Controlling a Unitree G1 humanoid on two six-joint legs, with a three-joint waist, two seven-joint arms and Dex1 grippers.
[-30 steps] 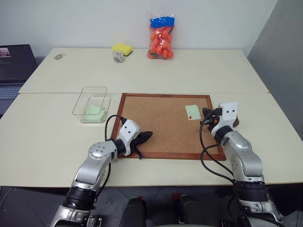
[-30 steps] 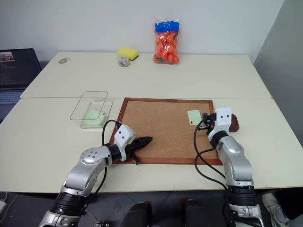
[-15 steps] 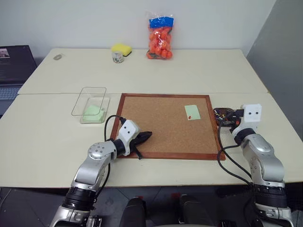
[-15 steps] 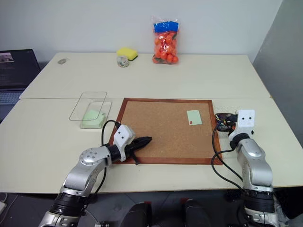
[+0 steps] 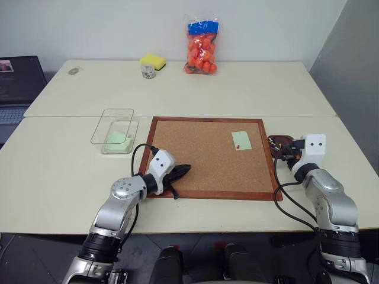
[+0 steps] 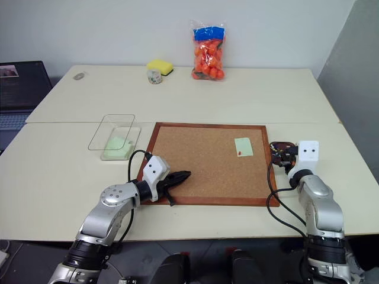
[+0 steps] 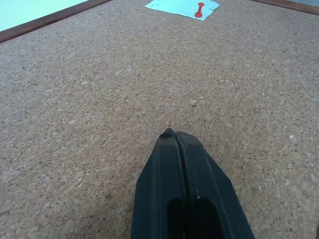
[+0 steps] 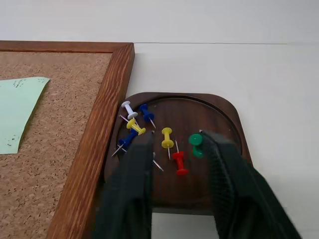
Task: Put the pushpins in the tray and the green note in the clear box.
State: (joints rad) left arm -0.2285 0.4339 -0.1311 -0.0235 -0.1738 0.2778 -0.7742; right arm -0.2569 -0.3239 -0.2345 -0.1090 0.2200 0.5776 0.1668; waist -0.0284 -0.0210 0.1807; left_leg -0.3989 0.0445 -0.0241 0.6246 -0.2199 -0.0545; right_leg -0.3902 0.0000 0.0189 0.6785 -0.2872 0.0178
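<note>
The right gripper (image 8: 174, 149) hangs released over the tray (image 8: 219, 107), where loose pushpins (image 8: 169, 137) lie. The left gripper (image 7: 175, 135) is clenched empty over the cork board (image 5: 201, 160). One red pin (image 5: 237, 145) still fastens the green note (image 5: 241, 140); pulling the note first would likely tear it.

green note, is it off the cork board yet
No, the green note still lies on the cork board, held by a red pushpin.
</note>
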